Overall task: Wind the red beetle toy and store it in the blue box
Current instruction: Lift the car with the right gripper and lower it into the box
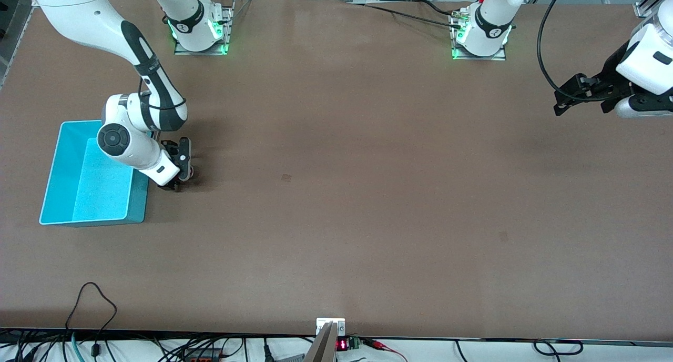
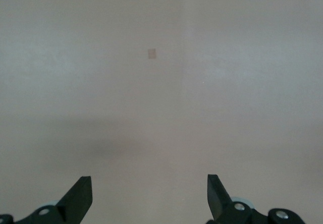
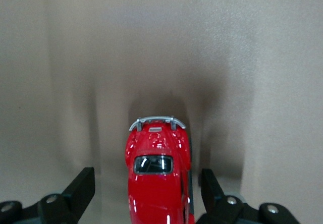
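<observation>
Beside the blue box [image 1: 79, 193], right claw [image 1: 184, 175] wide around red beetle toy [image 3: 157, 183] (left claw [image 2: 150, 196] wide, waiting).

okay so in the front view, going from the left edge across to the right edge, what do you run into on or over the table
blue box → right gripper, low at the table over the red beetle toy right beside the box → long stretch of bare table → left gripper, waiting open up in the air at the left arm's end.

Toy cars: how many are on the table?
1. The red beetle toy sits on the table beside the blue box, between the fingers of the open right tool. None elsewhere.
</observation>
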`<state>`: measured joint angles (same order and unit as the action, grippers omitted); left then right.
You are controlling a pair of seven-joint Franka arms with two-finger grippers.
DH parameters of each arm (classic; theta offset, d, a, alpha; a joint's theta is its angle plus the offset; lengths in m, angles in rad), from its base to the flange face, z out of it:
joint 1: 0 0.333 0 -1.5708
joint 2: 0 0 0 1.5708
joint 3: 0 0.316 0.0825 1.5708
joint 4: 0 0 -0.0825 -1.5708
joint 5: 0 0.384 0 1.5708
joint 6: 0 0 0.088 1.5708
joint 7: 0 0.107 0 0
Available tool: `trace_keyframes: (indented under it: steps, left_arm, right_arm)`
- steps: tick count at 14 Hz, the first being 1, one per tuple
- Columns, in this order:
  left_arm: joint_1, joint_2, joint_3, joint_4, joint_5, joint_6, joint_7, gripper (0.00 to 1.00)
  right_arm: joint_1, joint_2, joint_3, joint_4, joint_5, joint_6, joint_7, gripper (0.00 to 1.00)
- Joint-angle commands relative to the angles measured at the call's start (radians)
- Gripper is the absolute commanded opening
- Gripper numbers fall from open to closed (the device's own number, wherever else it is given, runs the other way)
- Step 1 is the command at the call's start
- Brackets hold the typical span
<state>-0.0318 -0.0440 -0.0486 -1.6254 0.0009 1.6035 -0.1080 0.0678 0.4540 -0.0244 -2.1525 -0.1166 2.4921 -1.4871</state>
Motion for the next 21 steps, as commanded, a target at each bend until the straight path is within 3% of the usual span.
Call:
trace_keyframes:
  steps: [1, 4, 8, 11, 15, 21]
  left_arm:
    - [0.003, 0.001, -0.002, 0.019, 0.019, -0.010, 0.063, 1.00]
    - [-0.003, 0.001, -0.002, 0.021, 0.040, -0.010, 0.068, 1.00]
    - [-0.005, 0.004, -0.004, 0.025, 0.044, -0.011, 0.068, 1.00]
    - [-0.005, 0.003, -0.001, 0.030, 0.044, -0.023, 0.068, 1.00]
    - [-0.005, 0.004, -0.002, 0.032, 0.042, -0.025, 0.070, 1.00]
    - [-0.008, 0.004, -0.002, 0.033, 0.044, -0.033, 0.068, 1.00]
  right_arm:
    - [-0.010, -0.031, 0.008, -0.006, -0.011, 0.007, -0.025, 0.30]
    - [-0.006, -0.055, 0.008, 0.003, 0.009, 0.024, -0.024, 0.20]
    - [-0.002, -0.100, 0.006, 0.042, 0.158, 0.015, 0.019, 0.08]
    - [-0.013, -0.181, 0.004, 0.051, 0.183, 0.014, 0.270, 0.08]
    - [-0.098, -0.205, 0.003, 0.086, 0.186, -0.007, 0.739, 0.10]
    - [-0.206, -0.198, -0.028, 0.198, 0.184, -0.220, 1.051, 0.07]
